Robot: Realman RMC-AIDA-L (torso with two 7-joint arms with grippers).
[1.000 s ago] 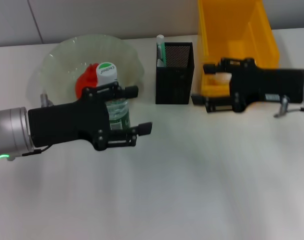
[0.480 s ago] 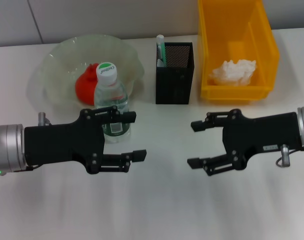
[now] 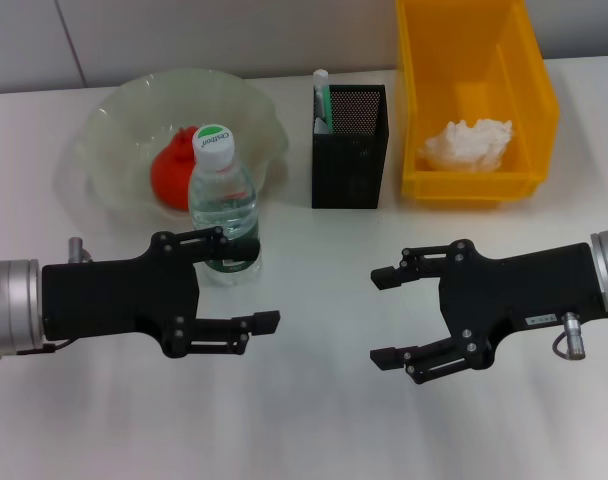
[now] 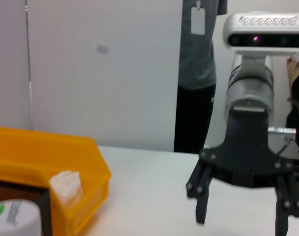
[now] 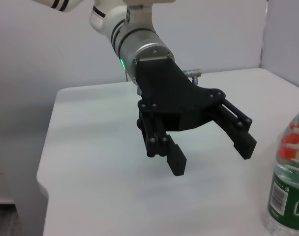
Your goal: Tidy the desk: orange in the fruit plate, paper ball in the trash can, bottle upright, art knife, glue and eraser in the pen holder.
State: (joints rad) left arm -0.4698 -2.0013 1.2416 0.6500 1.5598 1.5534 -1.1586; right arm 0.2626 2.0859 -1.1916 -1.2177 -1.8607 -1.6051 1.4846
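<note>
The bottle [image 3: 222, 200] stands upright just in front of the fruit plate [image 3: 109, 125], which holds the orange [image 3: 171, 170]. My left gripper [image 3: 259, 282] is open on the near side of the bottle, its far finger overlapping the bottle's base. The paper ball [image 3: 468, 143] lies in the yellow trash can [image 3: 529, 70]. My right gripper [image 3: 382, 318] is open and empty over the table, nearer than the can. A white-and-green stick [image 3: 321, 95] pokes out of the pen holder [image 3: 349, 160]. No art knife, glue or eraser can be told apart. The right wrist view shows the left gripper [image 5: 212, 155] and the bottle [image 5: 289, 187].
In the left wrist view, the right gripper [image 4: 240, 223] hangs over the white table [image 4: 149, 187], with the trash can [image 4: 51, 162] and paper ball [image 4: 66, 182] beside it. A person stands beyond the table's right end.
The left gripper has drawn back toward the near edge. The right gripper has left the trash can and come nearer; the paper ball now lies in the can.
</note>
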